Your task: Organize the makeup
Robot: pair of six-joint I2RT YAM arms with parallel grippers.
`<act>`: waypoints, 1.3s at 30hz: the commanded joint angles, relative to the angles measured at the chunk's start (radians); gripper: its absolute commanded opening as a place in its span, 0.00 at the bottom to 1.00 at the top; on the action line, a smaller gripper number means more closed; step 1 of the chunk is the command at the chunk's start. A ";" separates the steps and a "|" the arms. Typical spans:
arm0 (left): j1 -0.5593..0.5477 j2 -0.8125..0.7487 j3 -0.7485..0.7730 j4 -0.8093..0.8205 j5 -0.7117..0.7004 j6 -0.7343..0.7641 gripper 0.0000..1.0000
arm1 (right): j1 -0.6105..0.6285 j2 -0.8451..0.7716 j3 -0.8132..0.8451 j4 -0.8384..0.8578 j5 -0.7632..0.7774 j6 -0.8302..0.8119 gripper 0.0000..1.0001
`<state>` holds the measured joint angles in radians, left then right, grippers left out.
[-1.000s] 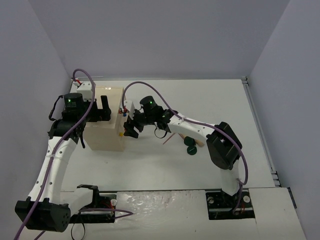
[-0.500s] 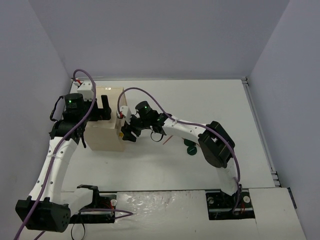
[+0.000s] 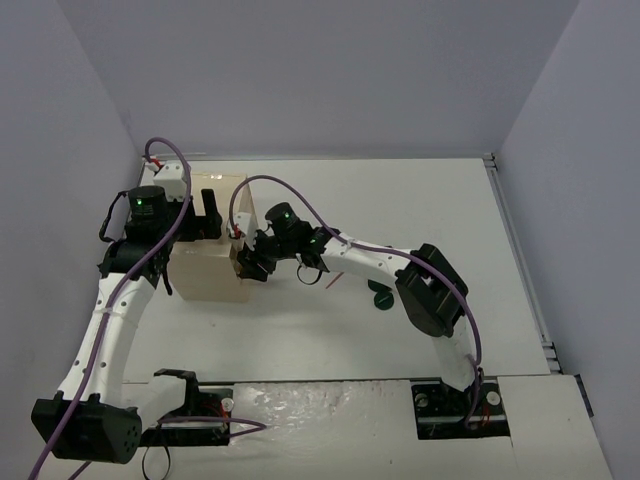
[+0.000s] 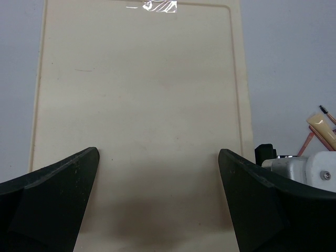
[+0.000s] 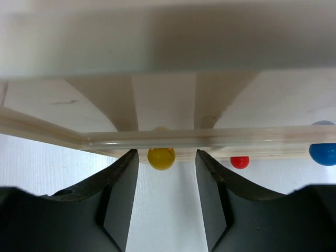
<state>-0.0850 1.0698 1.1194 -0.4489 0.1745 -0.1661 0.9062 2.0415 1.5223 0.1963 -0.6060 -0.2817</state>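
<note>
The cream box point(image 3: 210, 272) stands at the left of the table. My right gripper point(image 3: 243, 262) is at its right side. In the right wrist view its jaws point(image 5: 166, 155) are open on either side of the yellow knob point(image 5: 161, 158), not touching it. My left gripper point(image 3: 208, 215) hovers open and empty over the box's flat top point(image 4: 136, 105). A beige tube point(image 4: 324, 129) and thin reddish pencils point(image 4: 306, 140) lie right of the box. A dark green round compact point(image 3: 381, 296) lies under the right arm. Palettes and the white card are hidden.
A red knob point(image 5: 240, 161) and a blue knob point(image 5: 322, 153) sit further along the same box front. Grey walls close in the table on the left, back and right. The right arm stretches across the table's middle.
</note>
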 commanded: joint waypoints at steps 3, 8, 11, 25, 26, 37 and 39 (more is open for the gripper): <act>0.007 0.005 0.007 0.034 0.001 -0.018 0.97 | 0.010 -0.024 0.060 0.074 -0.005 -0.015 0.25; 0.008 0.009 0.006 0.031 0.001 -0.017 0.97 | 0.007 -0.033 0.045 0.064 0.013 -0.026 0.03; 0.008 0.012 0.005 0.030 -0.005 -0.016 0.97 | 0.004 -0.050 0.022 0.058 0.023 -0.033 0.00; 0.016 0.036 0.004 0.016 -0.028 -0.012 0.97 | -0.113 -0.237 -0.175 0.010 0.010 -0.042 0.00; 0.016 0.036 0.003 0.016 -0.028 -0.011 0.97 | -0.119 -0.251 -0.190 0.006 0.009 -0.043 0.00; 0.016 0.045 0.002 0.019 -0.024 -0.003 0.97 | -0.193 -0.356 -0.310 -0.031 0.021 -0.054 0.00; 0.016 0.047 0.002 0.019 -0.023 -0.003 0.97 | -0.196 -0.360 -0.307 -0.048 0.021 -0.057 0.00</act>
<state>-0.0784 1.0958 1.1175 -0.4091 0.1581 -0.1638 0.7431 1.7571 1.2064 0.1323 -0.6346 -0.3233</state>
